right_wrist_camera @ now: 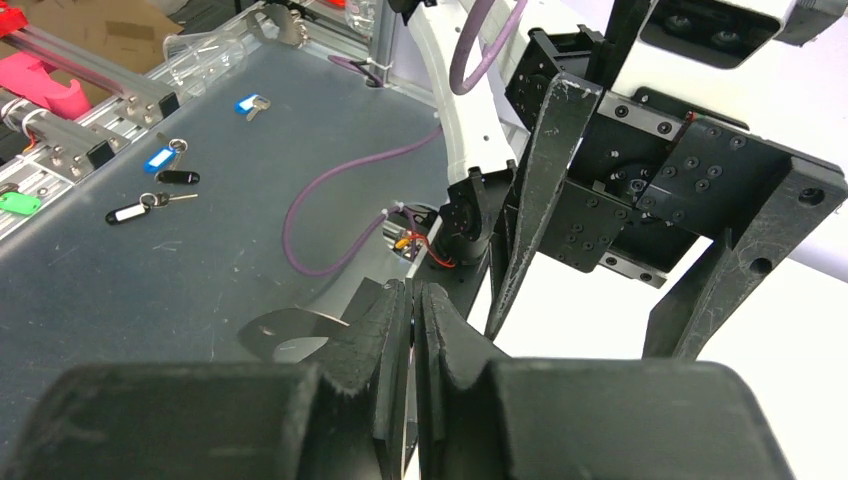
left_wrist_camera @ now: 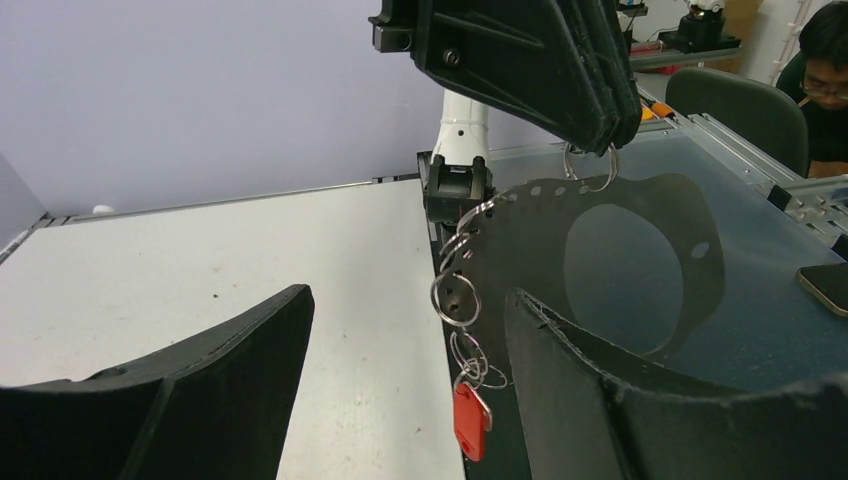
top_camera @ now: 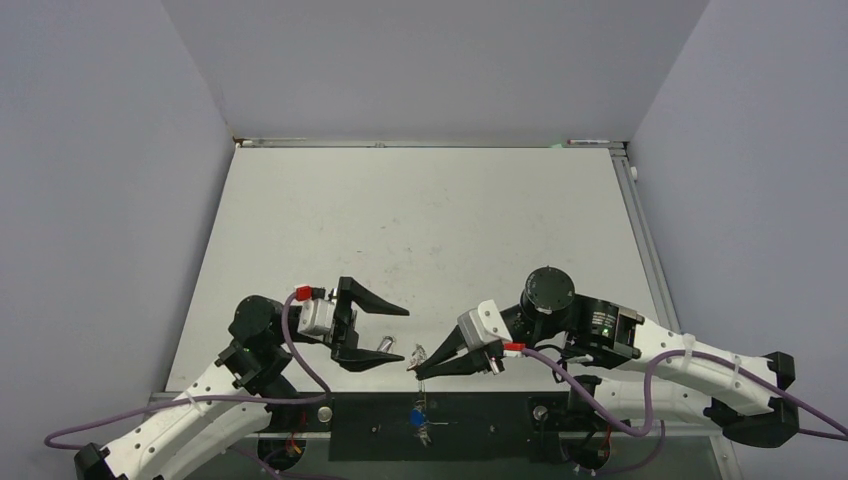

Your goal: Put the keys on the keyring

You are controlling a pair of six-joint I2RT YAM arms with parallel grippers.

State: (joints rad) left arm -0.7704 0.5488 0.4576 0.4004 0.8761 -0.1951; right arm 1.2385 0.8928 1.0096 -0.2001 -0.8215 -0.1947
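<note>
"Watching the gap between the arms: where is the keyring sitting?"

"It is hanging as a dark, flat plate with silvery rings along its edge and a red tag at the bottom, just at the near edge of the worktop. Its long axis is running 12 to 6 in the left wrist view. From the left end effector it is lying at about 3 o'clock, just beside the finger nearer the edge. The keys, as far as I am making out, are showing as a tiny silvery bunch right at the tip of the right end effector."

"And the jaws?"

"The left ones are standing well apart, framing the rings. The right ones are pressing together, with a silvery ring showing just under the tip. Which link they are pinching I cannot tell. The right arm is sitting nearer, so I am judging that the left one needs to come in along 3 o'clock."

"Surroundings?"

"Pale, scuffed worktop, plain lilac-grey walls closing three sides, and loose key tags lying on a dark surface beyond the edge."
</note>
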